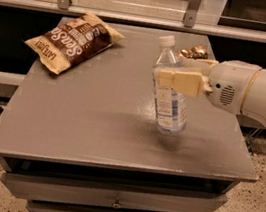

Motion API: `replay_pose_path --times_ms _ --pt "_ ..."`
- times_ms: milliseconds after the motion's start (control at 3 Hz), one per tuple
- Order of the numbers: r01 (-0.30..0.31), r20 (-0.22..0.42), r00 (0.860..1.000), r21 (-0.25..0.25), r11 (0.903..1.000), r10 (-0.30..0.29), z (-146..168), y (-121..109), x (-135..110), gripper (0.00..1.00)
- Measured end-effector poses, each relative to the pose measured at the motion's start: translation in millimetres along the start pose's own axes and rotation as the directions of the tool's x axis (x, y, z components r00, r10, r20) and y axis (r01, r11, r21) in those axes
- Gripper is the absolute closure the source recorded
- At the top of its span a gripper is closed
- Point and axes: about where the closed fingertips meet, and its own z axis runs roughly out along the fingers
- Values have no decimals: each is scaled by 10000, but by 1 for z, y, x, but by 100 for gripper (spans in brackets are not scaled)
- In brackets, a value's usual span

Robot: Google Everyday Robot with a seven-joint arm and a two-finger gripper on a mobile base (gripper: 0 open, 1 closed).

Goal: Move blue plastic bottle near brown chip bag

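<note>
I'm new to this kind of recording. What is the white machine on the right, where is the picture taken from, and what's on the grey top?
The white thing reaching in from the right is a robot arm. At its tip is the gripper, two cream fingers that work like a clamp. It is closed on the blue plastic bottle, a clear water bottle with a white cap, held slightly tilted over the right half of the grey table. The bottle's base looks just clear of the surface, though that is hard to be sure of. There is one camera, looking down at the table from its front; where it is mounted is not recorded. The brown chip bag lies flat at the back left, well apart from the bottle. A crushed gold can sits at the back right, behind the gripper.
</note>
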Motion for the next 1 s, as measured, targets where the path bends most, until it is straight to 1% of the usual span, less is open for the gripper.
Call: replay_pose_path --times_ms 333,667,1000 --pt "11 1669 9859 326 9995 -66 -9 -11 -3 100" --pt "539 3112 9480 484 9974 -663 -10 -12 -16 100" --pt "1900 3944 8976 569 9801 -1969 11 11 -44 100"
